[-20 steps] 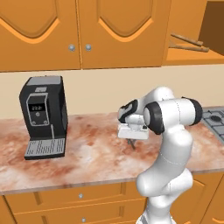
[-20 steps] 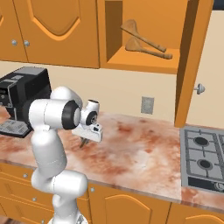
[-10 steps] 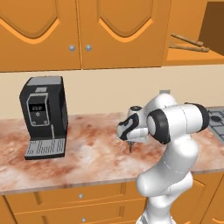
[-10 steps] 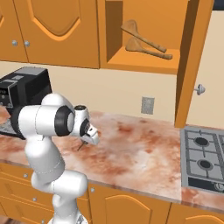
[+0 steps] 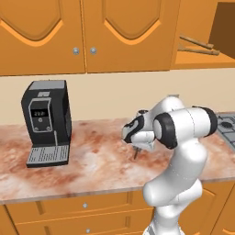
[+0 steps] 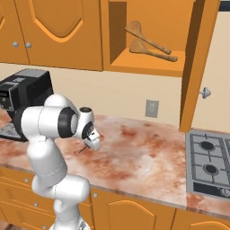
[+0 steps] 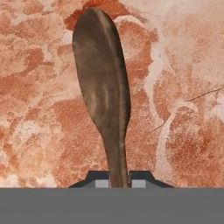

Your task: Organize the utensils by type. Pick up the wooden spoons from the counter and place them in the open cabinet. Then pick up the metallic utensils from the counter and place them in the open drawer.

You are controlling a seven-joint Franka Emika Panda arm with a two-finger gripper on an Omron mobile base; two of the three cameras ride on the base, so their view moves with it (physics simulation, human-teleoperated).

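White arm bent low over the counter (image 5: 92, 156), black coffee machine (image 5: 47, 121) at left, wooden spoons (image 5: 197, 45) on cabinet (image 5: 202, 58) shelf

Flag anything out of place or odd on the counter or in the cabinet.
Nothing stands out. Two wooden spoons lie on the open cabinet shelf. The claw is shut on a small dark-looking spoon above the counter. The coffee machine stands upright, nothing spilled.

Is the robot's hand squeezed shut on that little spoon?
Yes. In the hand view, the gripper is shut on the wooden spoon: its handle runs down between the two fingertips, its bowl over the counter.
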